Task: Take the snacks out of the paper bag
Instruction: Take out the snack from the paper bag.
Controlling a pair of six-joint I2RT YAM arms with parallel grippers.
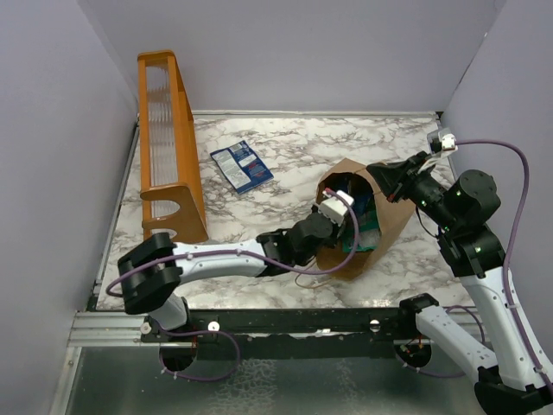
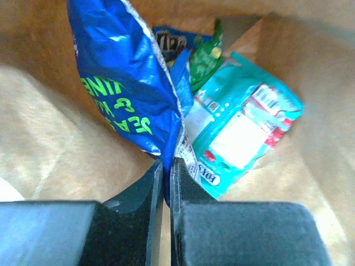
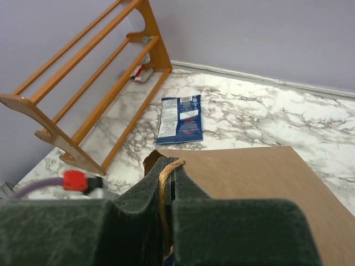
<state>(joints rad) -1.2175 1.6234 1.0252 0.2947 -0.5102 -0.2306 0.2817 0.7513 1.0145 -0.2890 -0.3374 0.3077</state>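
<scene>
The top view looks down from high behind the near edge, taking in the whole table (image 1: 285, 138). The left wrist view sits inside the bag (image 2: 44, 138), close on the snacks (image 2: 238, 127). The right wrist view looks from the bag's rim across to the rack (image 3: 94, 88), sharing both and the blue packet (image 3: 180, 119) with the top view.

The marble tabletop (image 1: 285, 143) carries an orange wooden rack (image 1: 168, 138) at left, a flat blue packet (image 1: 241, 165) near it, and the paper bag (image 1: 380, 220) on its side.
</scene>
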